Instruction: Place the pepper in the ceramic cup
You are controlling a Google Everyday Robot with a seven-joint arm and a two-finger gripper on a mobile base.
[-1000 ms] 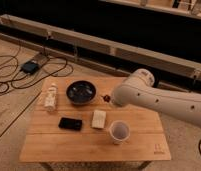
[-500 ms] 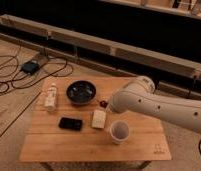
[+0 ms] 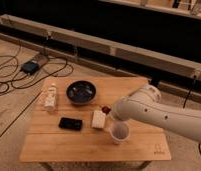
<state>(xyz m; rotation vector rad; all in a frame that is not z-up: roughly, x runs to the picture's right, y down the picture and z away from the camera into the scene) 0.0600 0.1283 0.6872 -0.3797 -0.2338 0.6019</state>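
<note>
The small dark red pepper (image 3: 105,109) hangs from my gripper above the wooden table (image 3: 69,145). The pale ceramic cup (image 3: 119,133) stands upright near the front right of the table, below the arm. My white arm (image 3: 144,107) reaches in from the right and bends over the cup. My gripper (image 3: 110,113) is at the arm's left end, holding the pepper and mostly hidden by the arm.
A wide dark blue bowl (image 3: 81,92) sits at the back middle. A white bottle (image 3: 50,96) lies at the left. A flat black object (image 3: 70,123) and a pale block (image 3: 98,119) lie in the middle. Cables and a black box (image 3: 30,66) are on the floor to the left.
My arm has swung toward the front and lower over the table, bringing its end with the pepper above the cup. The objects on the table have not moved.
</note>
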